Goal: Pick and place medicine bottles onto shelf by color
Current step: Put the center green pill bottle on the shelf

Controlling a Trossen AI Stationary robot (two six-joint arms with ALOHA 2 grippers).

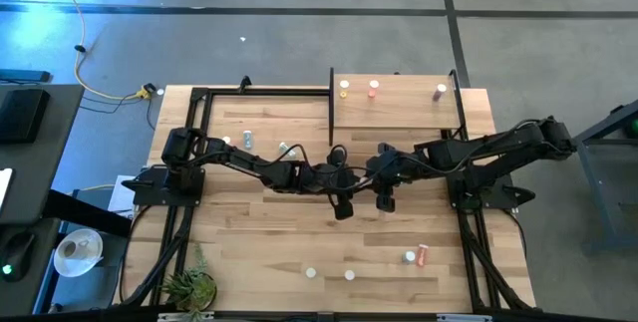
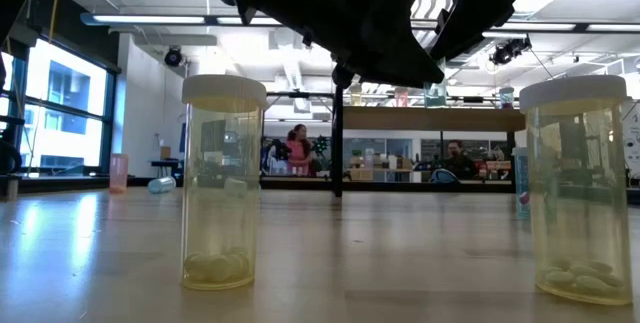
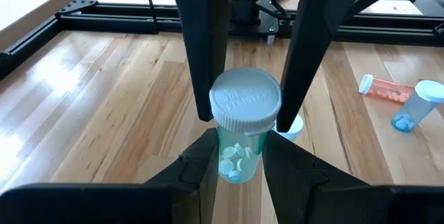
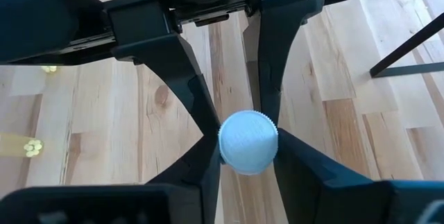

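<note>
Both arms meet over the middle of the tabletop [image 1: 259, 232]. The left gripper [image 3: 238, 156] has its jaws clamped on the body of a teal medicine bottle [image 3: 245, 102], held upright above the wood. The right gripper [image 4: 248, 151] has its jaws pressed against both sides of that bottle's white cap.

The shelf [image 1: 399, 113] sits at the far edge, right of centre, and carries three bottles in a row along its back: one yellow [image 1: 344, 87], one pink [image 1: 374, 87] and, well apart near the right corner, one purplish [image 1: 441, 90]. We see bare plywood between the pink and the purplish one, and across the shelf's whole front half.

Near the front edge stand two yellow bottles [image 1: 311, 272] [image 1: 349, 275]. To their right a blue-green one [image 1: 409, 256] touches a pink one lying down [image 1: 423, 254]. Three more bottles [image 1: 246, 140] [image 1: 284, 150] sit beside the left arm; we cannot tell their colours. The middle band is open wood.
</note>
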